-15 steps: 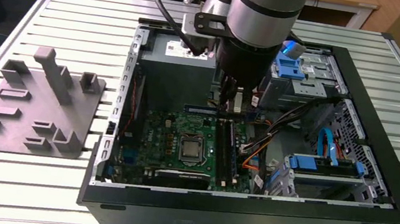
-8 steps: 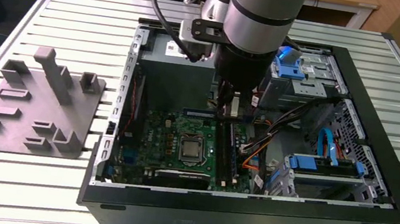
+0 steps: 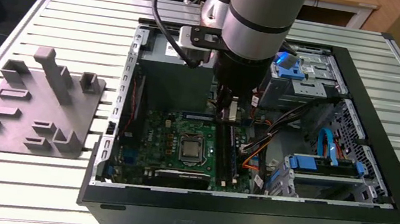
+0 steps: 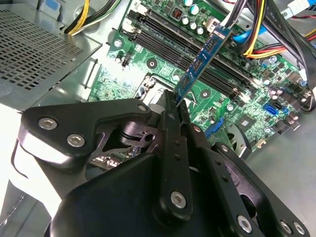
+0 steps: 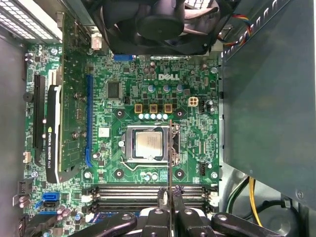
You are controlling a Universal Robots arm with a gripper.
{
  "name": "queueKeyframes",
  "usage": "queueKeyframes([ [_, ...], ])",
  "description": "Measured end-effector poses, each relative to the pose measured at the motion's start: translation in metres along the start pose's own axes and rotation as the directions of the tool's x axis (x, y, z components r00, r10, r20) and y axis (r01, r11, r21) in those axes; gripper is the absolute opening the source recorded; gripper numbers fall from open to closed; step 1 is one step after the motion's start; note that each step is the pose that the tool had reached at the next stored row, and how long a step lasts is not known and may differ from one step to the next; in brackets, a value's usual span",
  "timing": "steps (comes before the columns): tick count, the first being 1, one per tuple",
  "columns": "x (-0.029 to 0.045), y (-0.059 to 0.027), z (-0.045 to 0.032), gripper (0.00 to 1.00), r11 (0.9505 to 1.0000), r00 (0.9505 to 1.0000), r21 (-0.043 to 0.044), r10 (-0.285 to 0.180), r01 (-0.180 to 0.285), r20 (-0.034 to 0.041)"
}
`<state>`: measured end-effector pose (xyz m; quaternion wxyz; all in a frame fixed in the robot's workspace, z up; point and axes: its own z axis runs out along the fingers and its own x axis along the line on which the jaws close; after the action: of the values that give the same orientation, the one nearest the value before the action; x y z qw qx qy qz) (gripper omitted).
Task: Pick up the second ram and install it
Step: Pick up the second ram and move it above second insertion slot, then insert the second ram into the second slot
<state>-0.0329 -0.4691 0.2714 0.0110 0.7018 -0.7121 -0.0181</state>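
One gripper (image 4: pixel 177 106), lowered into the one open case (image 3: pixel 248 214); jaws closed almost fully, pinching the middle of the one ram (image 4: pixel 202 59), a thin blue stick held on edge. The ram sits over the motherboard (image 5: pixel 197 98), beside the bank of parallel memory slots (image 5: pixel 148 195); slot count unclear, and contact with a slot cannot be told. Also noted: one CPU (image 5: pixel 149 145), one fan (image 5: pixel 158 24), and one grey fixture (image 3: pixel 33 111) on the table (image 3: pixel 81 5), well apart from the case.

clear room over motherboard (image 3: pixel 168 134), cable bundle (image 3: pixel 280 130) crowding memory slots (image 3: pixel 226 157) on exterior view's right, power supply box (image 3: pixel 173 78) left, hand (image 4: pixel 177 101) pinching the second ram (image 4: pixel 203 64) between
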Motion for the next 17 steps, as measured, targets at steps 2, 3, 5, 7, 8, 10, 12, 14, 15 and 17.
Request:
queueKeyframes([
  [2,0.0,0.0,0.0002,0.14,1.0,1.0,0.0001,0.0,0.0,0.0002],
  [3,0.0,0.0,0.0002,0.14,1.0,1.0,0.0,0.0,0.0,0.0001],
  [5,0.0,0.0,0.0002,0.14,1.0,1.0,0.0001,0.0,0.0,0.0001],
  [7,0.0,0.0,0.0003,0.14,1.0,1.0,0.0001,0.0,0.0,0.0002],
  [8,0.0,0.0,0.0003,0.14,1.0,1.0,0.0001,0.0,0.0,0.0001],
  [10,0.0,0.0,0.0003,0.14,1.0,1.0,0.0001,0.0,0.0,0.0002],
  [12,0.0,0.0,0.0003,0.14,1.0,1.0,0.0001,0.001,-0.001,0.0002],
  [14,-0.0001,0.0,0.0003,0.14,1.0,1.0,0.0002,0.007,-0.007,0.0005],
  [15,-0.0001,0.0,0.0004,0.14,0.9999,0.9999,0.0003,0.013,-0.013,0.0008],
  [17,-0.0001,0.0,0.0004,0.14,0.9995,0.9995,0.0004,0.033,-0.033,0.0013],
])
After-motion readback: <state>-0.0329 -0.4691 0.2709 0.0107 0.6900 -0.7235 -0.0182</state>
